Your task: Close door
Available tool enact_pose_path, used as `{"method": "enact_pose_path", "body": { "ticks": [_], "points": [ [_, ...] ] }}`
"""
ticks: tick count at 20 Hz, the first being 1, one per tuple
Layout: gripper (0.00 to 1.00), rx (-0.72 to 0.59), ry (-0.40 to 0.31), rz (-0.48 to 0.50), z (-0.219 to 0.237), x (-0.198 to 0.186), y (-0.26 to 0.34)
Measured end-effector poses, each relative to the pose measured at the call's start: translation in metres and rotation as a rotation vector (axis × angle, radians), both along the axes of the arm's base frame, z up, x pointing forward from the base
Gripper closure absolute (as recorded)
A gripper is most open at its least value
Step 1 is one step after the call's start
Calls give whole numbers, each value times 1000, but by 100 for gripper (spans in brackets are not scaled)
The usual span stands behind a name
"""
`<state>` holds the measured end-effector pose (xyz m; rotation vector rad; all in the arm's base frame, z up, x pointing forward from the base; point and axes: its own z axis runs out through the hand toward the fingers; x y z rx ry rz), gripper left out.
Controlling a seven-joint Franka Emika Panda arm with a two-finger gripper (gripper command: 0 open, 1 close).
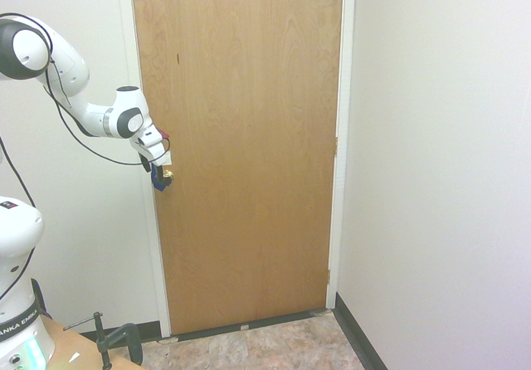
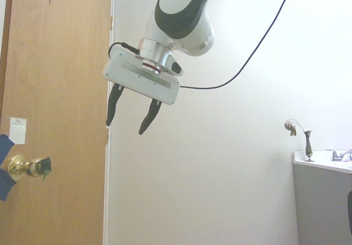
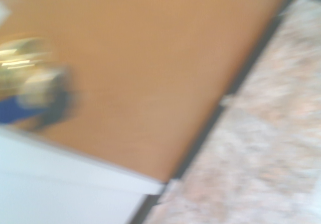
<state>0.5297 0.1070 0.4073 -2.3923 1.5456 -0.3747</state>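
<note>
Door: I see the tall flat light-brown wooden door [image 1: 245,146] sitting flush in its white frame [image 1: 347,138] in the first exterior view, its bottom edge level with the dark threshold strip; from how it lies I read it as shut. In the second exterior view the same door [image 2: 55,118] fills the left side, face-on.

Walls: plain off-white walls [image 1: 440,163] run on both sides of the doorway.

Floor: I make out a mottled beige stone-pattern floor [image 1: 265,349] at the foot of the door; the wrist view shows it too [image 3: 271,133], heavily blurred.

Arm: my white arm reaches in from the left of the first exterior view toward the door's handle edge.

Pincer: the white pincer with two dark fingers [image 2: 128,124] hangs in the air with its fingers apart and nothing between them; in the first exterior view it [image 1: 159,171] sits right at the knob, and I cannot tell whether it touches.

Tape: blue tape [image 2: 5,162] sits on the door beside the knob.

Knob: the round brass doorknob [image 2: 22,167] stands out from the door's left edge, below the pincer in the second exterior view; it is a gold smear [image 3: 22,66] in the wrist view.

Label: a small white paper label [image 2: 17,129] is stuck on the door just above the knob.
</note>
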Motion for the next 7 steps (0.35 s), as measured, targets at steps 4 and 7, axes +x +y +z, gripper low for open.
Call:
{"method": "enact_pose_path", "body": {
  "ticks": [4, 7],
  "points": [
    [0, -70, 17, -21, 10, -52, -45],
    [0, -110, 49, 11, 6, -100, -81]
  ]
}}
